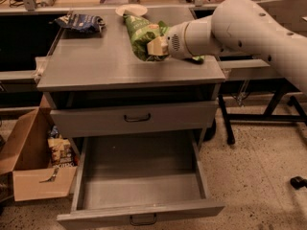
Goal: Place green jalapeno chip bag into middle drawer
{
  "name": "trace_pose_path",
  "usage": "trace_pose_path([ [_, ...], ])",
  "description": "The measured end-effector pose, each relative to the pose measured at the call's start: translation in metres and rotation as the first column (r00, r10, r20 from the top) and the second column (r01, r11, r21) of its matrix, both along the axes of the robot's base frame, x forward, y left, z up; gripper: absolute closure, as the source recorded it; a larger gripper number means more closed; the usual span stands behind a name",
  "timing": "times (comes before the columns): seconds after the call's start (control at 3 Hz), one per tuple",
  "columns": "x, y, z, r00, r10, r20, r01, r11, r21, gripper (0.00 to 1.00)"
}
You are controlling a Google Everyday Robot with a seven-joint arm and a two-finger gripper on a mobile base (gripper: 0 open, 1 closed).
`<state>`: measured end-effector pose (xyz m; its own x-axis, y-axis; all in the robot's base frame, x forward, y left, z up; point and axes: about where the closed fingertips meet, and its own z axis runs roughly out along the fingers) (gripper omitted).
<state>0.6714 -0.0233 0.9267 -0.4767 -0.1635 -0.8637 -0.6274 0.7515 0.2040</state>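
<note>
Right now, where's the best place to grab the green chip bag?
Around its lower half, coming from the picture's right. The green jalapeno chip bag stands long and tilted over the cabinet top, so its narrow crinkly body fits between the fingers. The gripper is there, shut on it.

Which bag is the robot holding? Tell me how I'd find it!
Find the grey cabinet with its bottom drawer pulled open. Over its top, a big white arm reaches in from the right, and its end effector grips a crinkly green chip bag. Unlike the dark blue bag lying at the back left corner, this one is green and lifted up.
</note>
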Motion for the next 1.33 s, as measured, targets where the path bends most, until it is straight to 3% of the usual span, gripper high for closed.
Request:
trace_pose_path([
  [0.33,0.0,0.008,0.0,0.9965,0.084,0.007,-0.083,0.996,-0.011,1.0],
  [0.67,-0.066,0.015,-0.03,0.9505,0.308,-0.039,-0.311,0.946,-0.09,1.0],
  [1.0,-0.13,0.014,-0.069,0.8517,0.519,-0.073,-0.521,0.823,-0.228,1.0],
  [1.33,-0.131,0.015,-0.069,0.8516,0.519,-0.074,-0.521,0.822,-0.228,1.0],
])
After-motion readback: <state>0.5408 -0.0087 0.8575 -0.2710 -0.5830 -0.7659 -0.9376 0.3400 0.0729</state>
